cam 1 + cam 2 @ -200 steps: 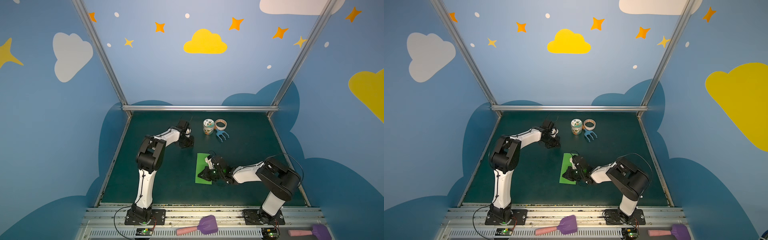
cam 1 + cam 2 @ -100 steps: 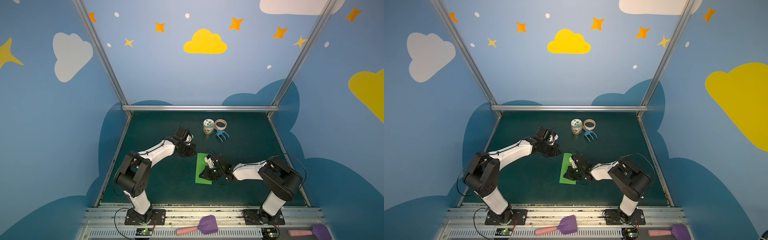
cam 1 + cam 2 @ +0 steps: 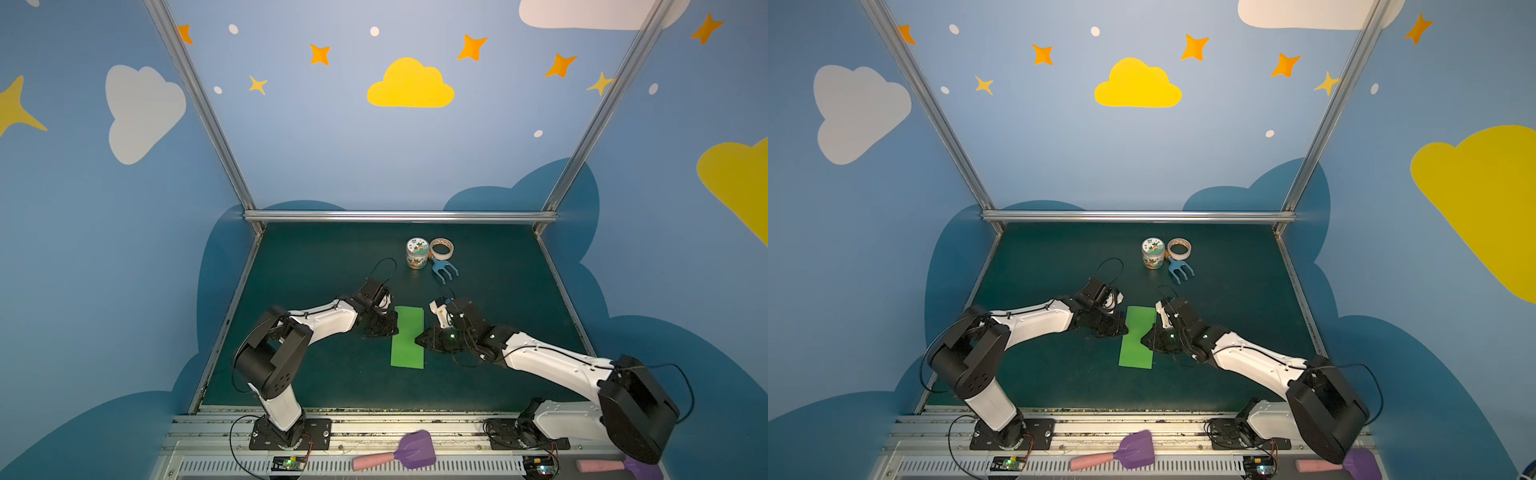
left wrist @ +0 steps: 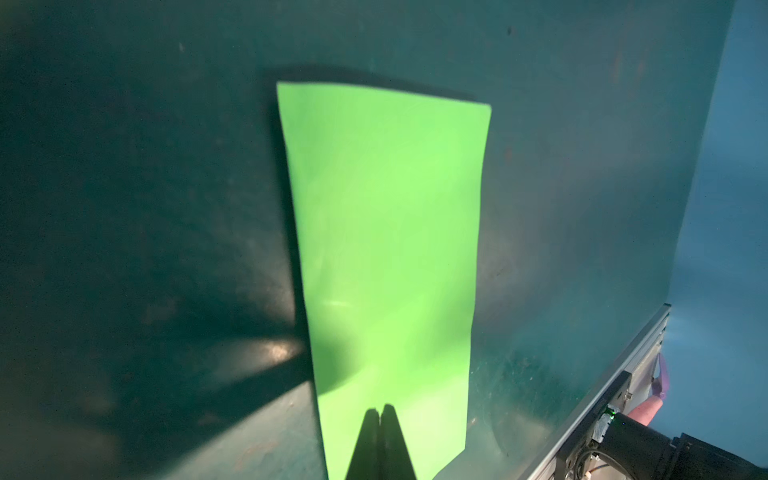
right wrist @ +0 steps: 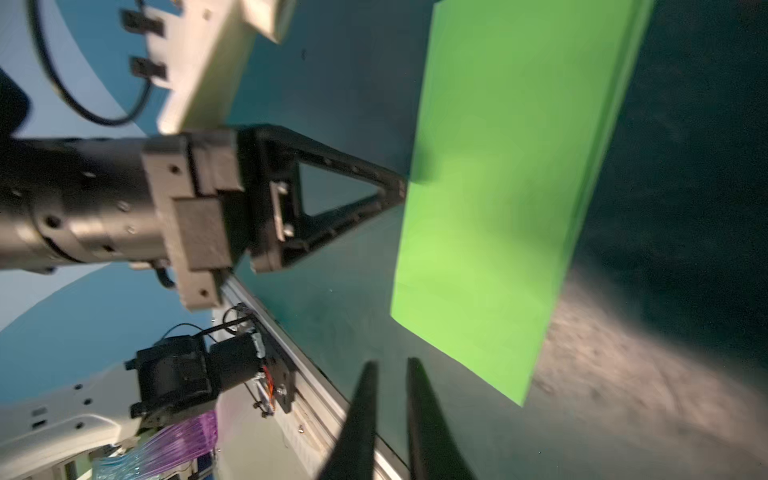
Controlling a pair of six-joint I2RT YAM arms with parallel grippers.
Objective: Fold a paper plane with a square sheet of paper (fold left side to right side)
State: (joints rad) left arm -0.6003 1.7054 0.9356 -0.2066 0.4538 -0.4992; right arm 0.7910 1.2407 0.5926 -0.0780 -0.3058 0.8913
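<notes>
A bright green sheet of paper (image 3: 406, 354) (image 3: 1136, 350), folded into a narrow strip, lies flat in the middle of the dark bench (image 3: 332, 257), its long sides running away from the arm bases. The right wrist view shows doubled layers along one long side (image 5: 498, 187).

The left jaws are closed with nothing between them. Their tip meets the strip's left long edge, and the left wrist view shows them over the paper (image 4: 386, 249).

The right jaws stand slightly apart and empty at the right long edge; I cannot tell whether they touch it.

A jar (image 3: 417, 252), a tape roll (image 3: 441, 248) and a small blue rake (image 3: 444, 270) sit together near the far side, well apart from the paper.
</notes>
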